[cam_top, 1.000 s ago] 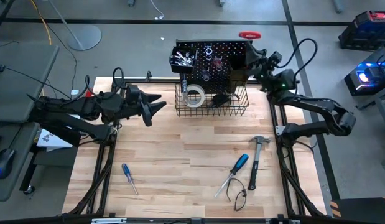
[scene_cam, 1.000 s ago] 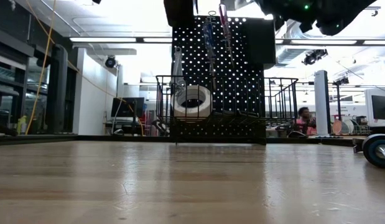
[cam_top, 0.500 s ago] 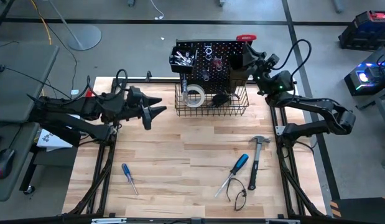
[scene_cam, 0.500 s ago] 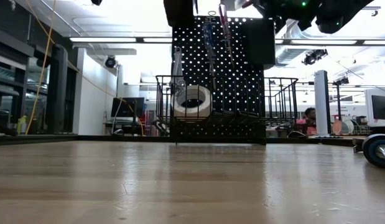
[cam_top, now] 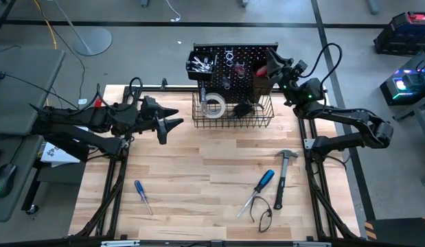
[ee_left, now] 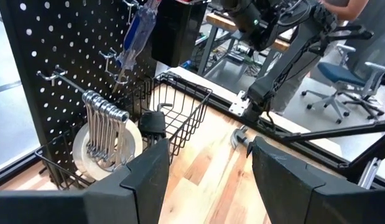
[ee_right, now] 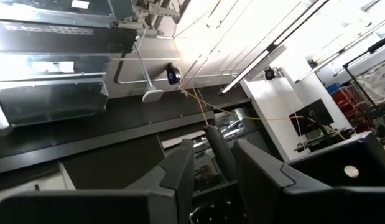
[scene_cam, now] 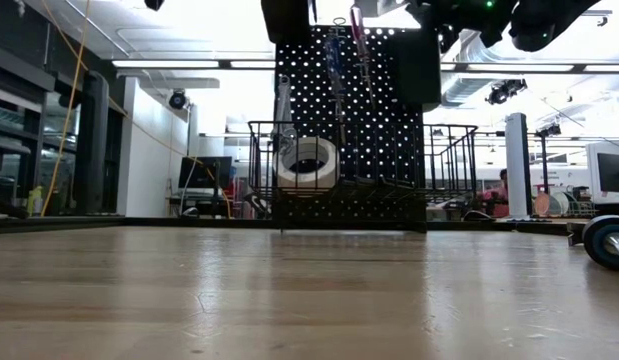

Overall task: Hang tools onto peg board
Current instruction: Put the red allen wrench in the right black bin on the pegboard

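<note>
High view first: the peg board point(cam_top: 233, 58) stands at the middle of the tabletop's point(cam_top: 198, 178) far edge, with a wire basket point(cam_top: 233, 113) hooked on its front. The white tape roll point(cam_top: 213, 105) sits in the basket's left end, and in the left wrist view a bunch of silver wrenches point(ee_left: 105, 112) hangs on a peg right in front of it, with a blue-handled screwdriver point(ee_left: 137, 31) hung higher up.

Right claw point(cam_top: 272, 63) is up at the board's right bin point(cam_top: 261, 67), and there's a red handle point(cam_top: 261, 69) showing right beside its tip. Its fingers point(ee_right: 180, 171) stand a bit apart in its own wrist view, with a thin dark shaft between them, though I can't tell whether they're actually gripping it.

Left claw point(cam_top: 172, 116) hangs over the far-left part of the tabletop, fingers spread fairly wide, nothing in them, pointing at the basket.

Still lying flat near the front edge: a small blue screwdriver point(cam_top: 142, 195) at front-left, plus a bigger blue-handled screwdriver point(cam_top: 261, 184), the claw hammer point(cam_top: 282, 175) and a pair of glasses together at front-right.
</note>
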{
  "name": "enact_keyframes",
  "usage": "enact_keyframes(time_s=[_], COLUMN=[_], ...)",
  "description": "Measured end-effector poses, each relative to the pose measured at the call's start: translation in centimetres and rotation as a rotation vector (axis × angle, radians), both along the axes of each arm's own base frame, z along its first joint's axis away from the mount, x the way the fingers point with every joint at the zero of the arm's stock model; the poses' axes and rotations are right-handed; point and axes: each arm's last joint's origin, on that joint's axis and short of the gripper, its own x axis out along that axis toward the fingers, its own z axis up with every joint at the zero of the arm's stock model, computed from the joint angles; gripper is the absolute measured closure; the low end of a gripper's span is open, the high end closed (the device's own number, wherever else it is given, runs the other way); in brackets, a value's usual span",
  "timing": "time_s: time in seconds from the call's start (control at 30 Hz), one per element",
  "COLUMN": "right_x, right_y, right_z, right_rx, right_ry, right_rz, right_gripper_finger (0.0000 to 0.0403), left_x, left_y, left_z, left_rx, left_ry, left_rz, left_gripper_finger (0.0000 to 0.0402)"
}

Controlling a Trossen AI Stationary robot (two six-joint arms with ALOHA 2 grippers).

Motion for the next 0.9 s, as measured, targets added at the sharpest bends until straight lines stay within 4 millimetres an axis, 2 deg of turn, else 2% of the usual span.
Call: enact_keyframes(time_s=[0.53,0.9], right_x=[-0.6,-2.1], right_y=[0.5,2.0], right_z=[0.4,2.1], right_rx=[0.022,-0.048], right_ry=[0.020,-0.031], right_rz=[0.020,0.054], right_gripper_finger=[0.0297,0.0297], left_x=[-0.1,-0.1], left_y=[0.0,0.0], left_z=[-0.3,-0.2], left_rx=[0.004,0.026], left_ry=[0.028,0.037], left_rz=[-0.001,-0.007], left_gripper_finger=[0.0193,0.0193])
